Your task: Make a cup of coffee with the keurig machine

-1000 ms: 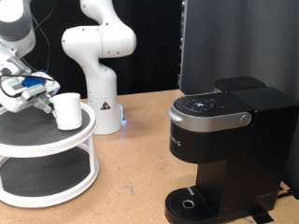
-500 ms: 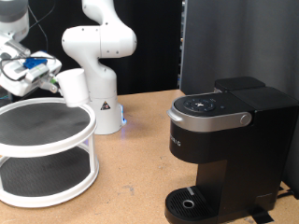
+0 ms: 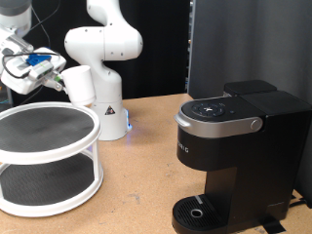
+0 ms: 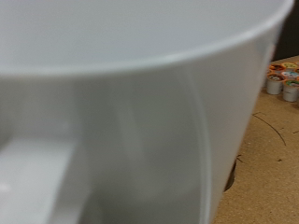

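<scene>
The white cup (image 3: 78, 84) hangs in the air at the exterior view's upper left, above the two-tier round stand (image 3: 49, 156). My gripper (image 3: 56, 80) is shut on the cup's side and holds it slightly tilted. In the wrist view the cup's white wall (image 4: 140, 121) fills nearly the whole picture. The black keurig machine (image 3: 239, 156) stands at the exterior view's right with its silver-grey lid handle (image 3: 224, 123) down and its round drip base (image 3: 200, 212) bare.
A second white robot arm (image 3: 102, 58) stands on its base behind the stand. A black panel (image 3: 244, 44) rises behind the machine. Several small pods (image 4: 283, 84) lie on the wooden table (image 3: 136, 185) at the edge of the wrist view.
The cup has been lifted off the stand's top tier and carried upward; in the last half second it rose a little more and shifted slightly right.
</scene>
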You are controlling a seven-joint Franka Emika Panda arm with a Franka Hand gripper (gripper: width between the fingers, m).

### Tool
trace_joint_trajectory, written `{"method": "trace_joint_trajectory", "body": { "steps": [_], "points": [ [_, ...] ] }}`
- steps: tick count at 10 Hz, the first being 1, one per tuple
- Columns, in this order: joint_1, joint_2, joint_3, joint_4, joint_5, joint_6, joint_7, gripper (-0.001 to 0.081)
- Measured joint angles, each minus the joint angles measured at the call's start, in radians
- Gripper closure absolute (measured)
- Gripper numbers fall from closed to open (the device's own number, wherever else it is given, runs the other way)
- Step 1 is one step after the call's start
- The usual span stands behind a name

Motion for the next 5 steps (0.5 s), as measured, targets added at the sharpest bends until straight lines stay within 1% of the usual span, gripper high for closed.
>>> {"method": "trace_joint_trajectory", "body": {
  "steps": [1, 2, 3, 5],
  "points": [
    [0.012, 0.000, 0.014, -0.028, 0.044, 0.063, 0.000, 0.0743],
    [0.038, 0.001, 0.033, -0.052, 0.099, 0.137, 0.000, 0.0743],
    [0.074, 0.004, 0.052, -0.065, 0.160, 0.207, 0.000, 0.0743],
    [0.160, 0.024, 0.082, -0.069, 0.266, 0.319, 0.000, 0.0743]
  ]
}}
